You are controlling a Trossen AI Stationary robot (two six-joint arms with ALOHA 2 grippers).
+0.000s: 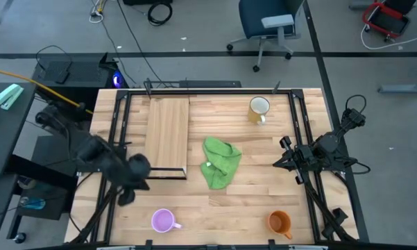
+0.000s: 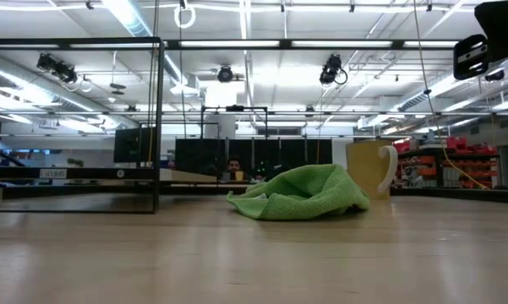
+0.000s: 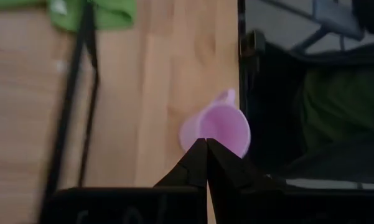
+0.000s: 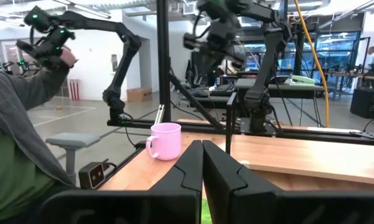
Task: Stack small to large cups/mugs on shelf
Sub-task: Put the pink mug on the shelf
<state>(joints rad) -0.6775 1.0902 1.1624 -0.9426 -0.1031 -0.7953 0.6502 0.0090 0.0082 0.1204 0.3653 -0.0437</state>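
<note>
The small light-purple mug (image 1: pixel 163 221) stands upright on its base near the table's front edge, left of centre. It also shows in the left wrist view (image 3: pixel 216 128) and the right wrist view (image 4: pixel 165 141). The orange mug (image 1: pixel 279 222) stands at the front right. The yellow-cream mug (image 1: pixel 259 109) stands at the far right; the low view also shows it (image 2: pixel 370 169). The light-wood shelf plank (image 1: pixel 168 135) lies at the far left. My left gripper (image 1: pixel 127 198) is shut and hovers up and to the left of the purple mug. My right gripper (image 1: pixel 279 162) is shut at the right.
A crumpled green cloth (image 1: pixel 220 162) lies mid-table between the shelf and the right arm, also seen in the low view (image 2: pixel 300 194). A black metal frame (image 1: pixel 118 118) runs around the table. A person's grey sleeve (image 4: pixel 25 112) shows beyond the table's edge.
</note>
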